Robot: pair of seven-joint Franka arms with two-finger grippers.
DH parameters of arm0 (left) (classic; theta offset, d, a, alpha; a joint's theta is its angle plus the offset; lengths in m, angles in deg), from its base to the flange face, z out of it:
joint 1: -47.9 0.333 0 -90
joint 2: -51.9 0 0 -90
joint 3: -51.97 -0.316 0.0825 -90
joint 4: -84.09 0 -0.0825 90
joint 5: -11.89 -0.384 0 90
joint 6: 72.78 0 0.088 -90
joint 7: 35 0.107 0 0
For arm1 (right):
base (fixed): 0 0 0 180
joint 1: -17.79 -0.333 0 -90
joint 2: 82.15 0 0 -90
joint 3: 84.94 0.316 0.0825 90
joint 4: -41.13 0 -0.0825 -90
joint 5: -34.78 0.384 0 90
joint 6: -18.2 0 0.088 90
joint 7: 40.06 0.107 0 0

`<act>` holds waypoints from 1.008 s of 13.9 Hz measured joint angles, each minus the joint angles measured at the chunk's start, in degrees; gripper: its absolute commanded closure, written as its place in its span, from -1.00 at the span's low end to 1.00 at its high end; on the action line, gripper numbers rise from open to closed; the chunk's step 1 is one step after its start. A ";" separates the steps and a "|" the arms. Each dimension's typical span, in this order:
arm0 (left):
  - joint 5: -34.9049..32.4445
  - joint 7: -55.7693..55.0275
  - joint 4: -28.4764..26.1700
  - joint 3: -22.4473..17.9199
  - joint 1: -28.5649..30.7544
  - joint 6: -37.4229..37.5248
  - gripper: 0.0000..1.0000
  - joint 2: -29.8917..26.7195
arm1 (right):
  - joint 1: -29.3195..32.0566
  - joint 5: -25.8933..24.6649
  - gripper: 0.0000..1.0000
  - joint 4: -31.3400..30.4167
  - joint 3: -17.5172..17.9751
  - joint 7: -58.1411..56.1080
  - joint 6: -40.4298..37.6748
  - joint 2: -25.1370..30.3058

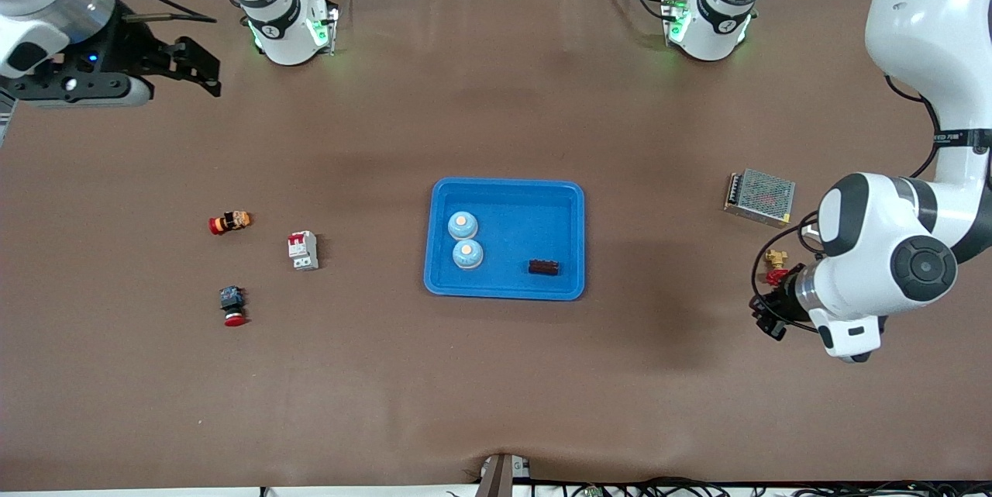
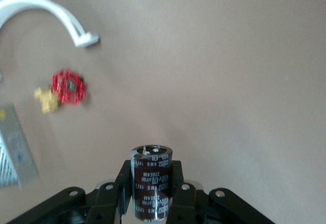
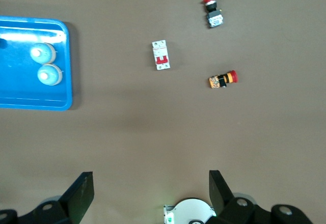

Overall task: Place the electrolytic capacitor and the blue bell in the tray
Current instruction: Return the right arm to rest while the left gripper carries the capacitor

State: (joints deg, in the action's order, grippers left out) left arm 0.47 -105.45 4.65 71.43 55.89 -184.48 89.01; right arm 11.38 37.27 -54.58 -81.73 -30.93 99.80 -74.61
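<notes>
The bright blue tray (image 1: 504,195) lies mid-table and also shows in the right wrist view (image 3: 30,102). Two pale blue bells (image 1: 463,225) (image 1: 467,253) sit side by side in it, seen too in the right wrist view (image 3: 42,53) (image 3: 50,75). My left gripper (image 1: 771,315) is up over the table at the left arm's end. In the left wrist view it (image 2: 151,170) is shut on a dark brown electrolytic capacitor (image 2: 151,183). My right gripper (image 1: 194,67) (image 3: 152,193) is open and empty, moving over the right arm's end.
A small dark brown block (image 1: 544,267) lies in the tray. A red-handled brass valve (image 1: 775,270) (image 2: 69,86) and a metal power supply (image 1: 759,197) lie near the left gripper. A white circuit breaker (image 1: 303,250) and two red push buttons (image 1: 230,222) (image 1: 232,305) lie toward the right arm's end.
</notes>
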 measured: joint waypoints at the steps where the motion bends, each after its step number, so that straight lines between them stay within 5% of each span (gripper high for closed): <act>1: 0.00 -3.24 -0.40 0.69 -0.70 1.16 1.00 -0.70 | 1.16 0.00 -1.00 -0.87 0.01 -1.13 0.33 0.22; 9: 0.00 -31.38 -2.60 1.97 -6.52 1.83 1.00 -2.39 | 10.52 -0.05 -1.00 -4.62 -0.06 -10.64 4.26 1.09; 14: 0.00 -43.59 -6.10 2.13 -11.46 -2.01 1.00 -2.62 | 11.24 -1.37 -1.00 -5.97 -0.02 -11.71 5.62 1.12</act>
State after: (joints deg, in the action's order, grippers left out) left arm 0.46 -149.04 -1.45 73.57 44.43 -186.49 86.40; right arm 22.62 35.90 -60.55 -81.75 -42.64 105.41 -73.50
